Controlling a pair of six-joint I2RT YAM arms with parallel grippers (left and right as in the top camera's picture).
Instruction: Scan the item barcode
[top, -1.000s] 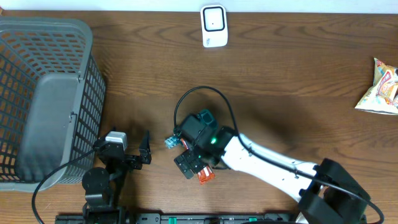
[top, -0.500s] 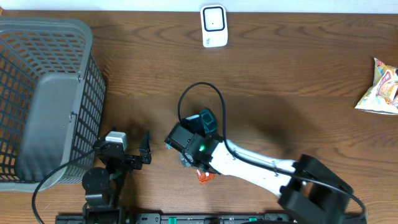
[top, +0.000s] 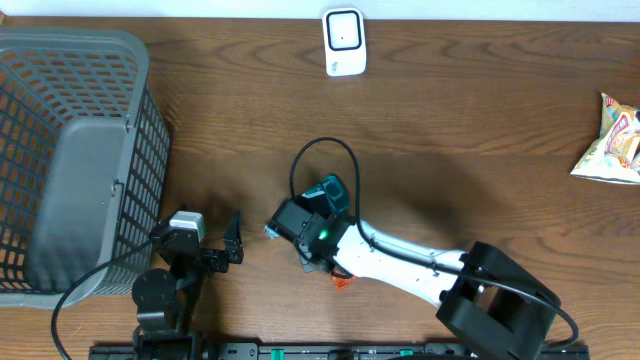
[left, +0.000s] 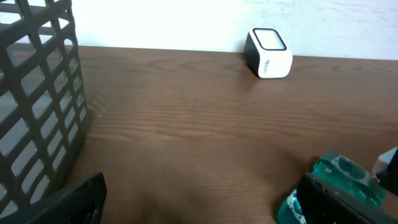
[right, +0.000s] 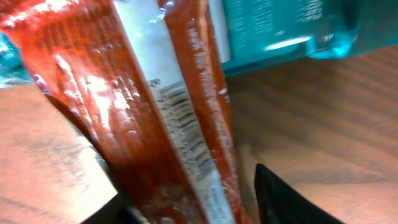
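Observation:
A red foil packet (right: 143, 106) with a white strip and a printed barcode (right: 186, 130) fills the right wrist view, standing between my right gripper's (right: 193, 205) fingers. The right finger (right: 280, 199) sits a sliver away from the packet's edge, so the jaws are still open around it. From overhead only the packet's red corner (top: 342, 282) shows under the right gripper (top: 310, 255). The white barcode scanner (top: 344, 41) stands at the table's far edge, also in the left wrist view (left: 268, 52). My left gripper (top: 225, 250) rests wide open near the front edge, holding nothing.
A teal package (right: 280, 25) lies right behind the red packet, seen too in the left wrist view (left: 342, 177). A grey mesh basket (top: 70, 60) fills the left side. A snack bag (top: 612, 140) lies at the far right edge.
My right gripper has moved down over the red packet and its jaws have narrowed around it. The left arm has not moved.

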